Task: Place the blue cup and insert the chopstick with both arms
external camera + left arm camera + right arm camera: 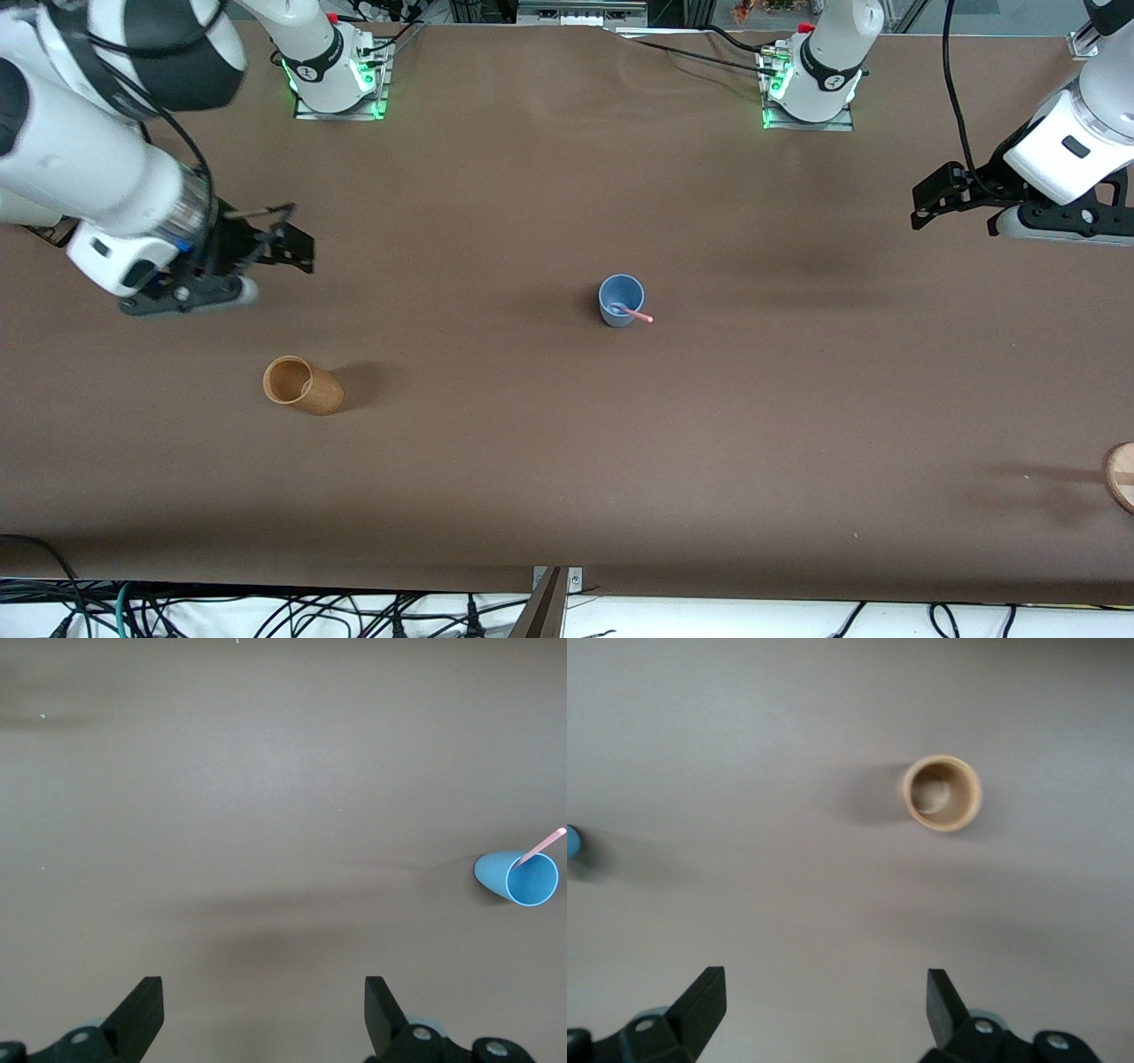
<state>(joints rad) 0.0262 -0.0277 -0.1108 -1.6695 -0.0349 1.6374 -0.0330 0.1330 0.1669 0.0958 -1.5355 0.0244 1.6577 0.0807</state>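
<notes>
The blue cup [621,299] stands upright near the middle of the table, and the pink chopstick [636,314] leans inside it with its tip sticking out over the rim. The left wrist view shows the same cup [518,878] and chopstick [542,847] some way off. My left gripper [927,209] hangs open and empty above bare table at the left arm's end. My right gripper [292,237] is open and empty too, up over the table at the right arm's end. Each wrist view shows only bare table between its own fingers, left [264,1010] and right [826,1005].
A brown wooden cup [301,385] stands at the right arm's end, nearer to the front camera than the right gripper; it also shows in the right wrist view [942,794]. A round wooden object [1122,476] pokes in at the table's edge at the left arm's end.
</notes>
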